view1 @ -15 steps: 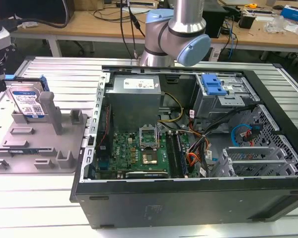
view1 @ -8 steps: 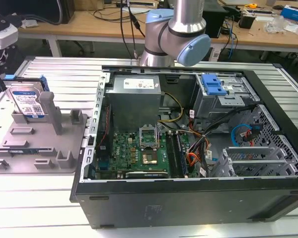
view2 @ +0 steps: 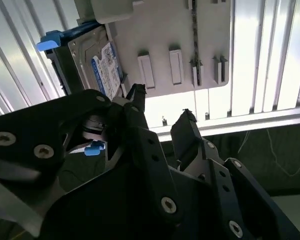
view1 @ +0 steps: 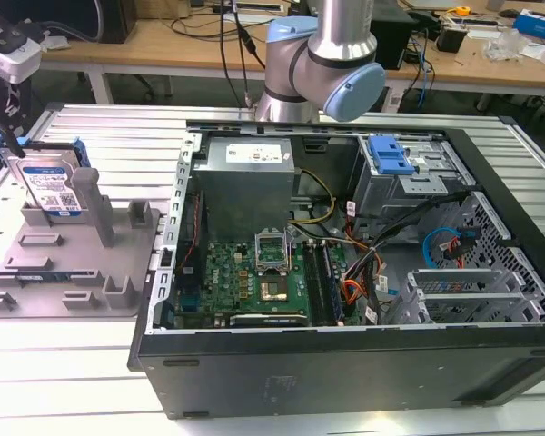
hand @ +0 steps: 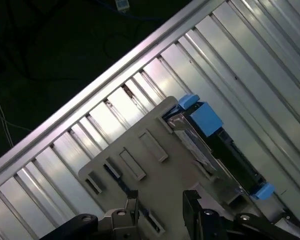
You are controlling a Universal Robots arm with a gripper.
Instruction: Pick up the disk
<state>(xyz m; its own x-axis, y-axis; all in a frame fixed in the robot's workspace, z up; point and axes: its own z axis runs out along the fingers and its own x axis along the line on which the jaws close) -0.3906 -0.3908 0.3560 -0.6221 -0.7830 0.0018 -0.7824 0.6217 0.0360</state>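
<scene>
The disk [view1: 50, 186] stands on edge in a slot of the grey fixture plate [view1: 82, 272], on the exterior view's left. It is silver with a white-and-blue label and blue side rails. In the second wrist view, my gripper [view2: 161, 106] is open, its two black fingers apart with nothing between them. The disk [view2: 97, 65] lies beyond the fingertips [view2: 136, 95], apart from them. In the first wrist view, the gripper [hand: 162, 200] hangs over the fixture plate [hand: 140, 160], with the disk [hand: 210, 145] a little to one side.
An open computer case [view1: 490, 363] takes up the middle and the exterior view's right, with a grey power-supply box [view1: 245, 182] and a blue ribbed bracket [view1: 389, 154] inside. The arm's base [view1: 295, 64] stands behind it. The slatted metal table [view1: 127, 145] ends at an edge [hand: 90, 95] near the fixture.
</scene>
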